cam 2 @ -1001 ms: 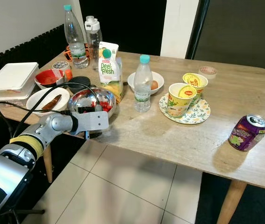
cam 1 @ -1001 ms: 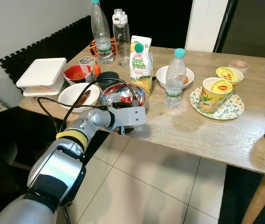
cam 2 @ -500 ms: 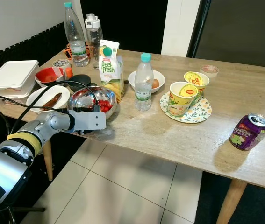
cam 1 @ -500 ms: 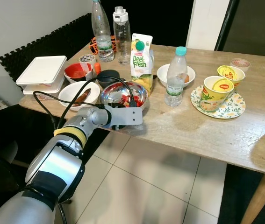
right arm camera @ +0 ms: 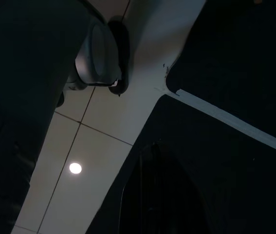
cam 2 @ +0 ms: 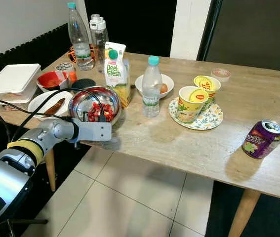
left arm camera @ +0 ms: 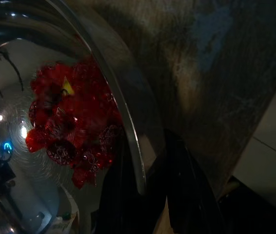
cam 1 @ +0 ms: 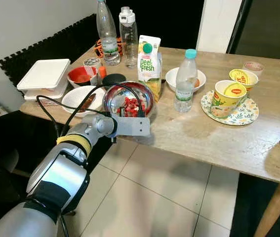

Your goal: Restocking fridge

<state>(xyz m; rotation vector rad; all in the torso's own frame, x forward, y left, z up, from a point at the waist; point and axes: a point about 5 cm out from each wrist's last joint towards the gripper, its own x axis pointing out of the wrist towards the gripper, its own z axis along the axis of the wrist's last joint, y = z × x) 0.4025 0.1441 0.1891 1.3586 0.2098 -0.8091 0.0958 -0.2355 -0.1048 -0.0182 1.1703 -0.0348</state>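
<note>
The left claw (left arm camera: 145, 195) is clamped on the near rim of the steel bowl (cam 1: 128, 97): in the wrist view one black finger (left arm camera: 116, 195) sits inside the rim and the other outside it. About a second ago the bowl was tipped toward the robot, with its outer wall showing; now it is tilted the other way, so its mouth is open to view from above and the red pieces (cam 1: 131, 106) inside show plainly. It sits at the near left edge of the worktop (cam 2: 189, 138), just in front of the juice carton (cam 1: 149, 66) and beside the white plate (cam 1: 78, 98). The wrist block has dropped slightly and now lies level at the worktop's edge.

Everything else on the worktop has stayed put: the water bottle (cam 2: 151, 87), the white bowl with an egg (cam 2: 162, 85), the yellow cups (cam 2: 195, 102) on the flowered plate, and the purple can (cam 2: 261, 140) far to the right.

The right wrist view is dark, showing floor tiles; I cannot tell the right claw's state.
</note>
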